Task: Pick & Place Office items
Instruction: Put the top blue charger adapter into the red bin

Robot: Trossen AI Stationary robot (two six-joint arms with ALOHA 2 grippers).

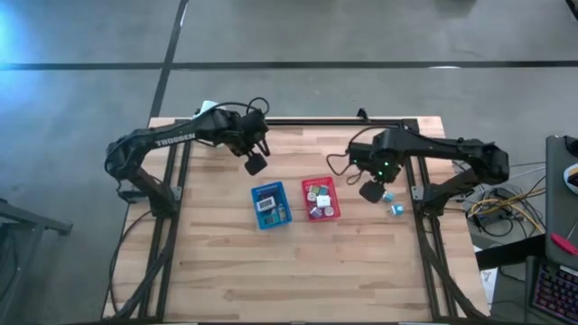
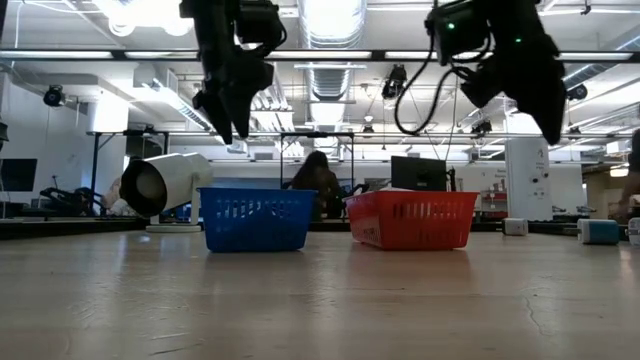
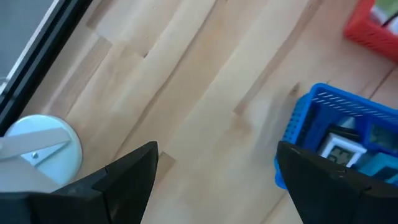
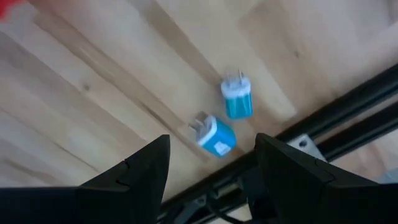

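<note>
Two small teal-and-white plug-like pieces [image 4: 238, 99] [image 4: 214, 135] lie flat on the wood near the table's right rail, also visible in the high view [image 1: 388, 196] [image 1: 396, 209]. My right gripper [image 4: 211, 177] [image 1: 370, 191] hovers open above and just left of them, touching nothing. Flat white, black and teal pieces [image 1: 269, 203] lie in the blue tray [image 1: 256, 209], and several small white and pink pieces [image 1: 318, 199] in the red tray [image 1: 335, 200]. My left gripper [image 3: 217, 180] [image 1: 256, 164] hangs open in the air, on the far-left side of the blue tray [image 3: 298, 118].
A white lamp-like cylinder stands on a round base left of the blue tray [image 2: 255, 218]; the left wrist view shows a round white object [image 3: 37, 152]. The red tray [image 2: 412, 218] stands right of the blue one. Black rails [image 4: 348, 118] run along the table's edges. Bare wood lies toward the near edge.
</note>
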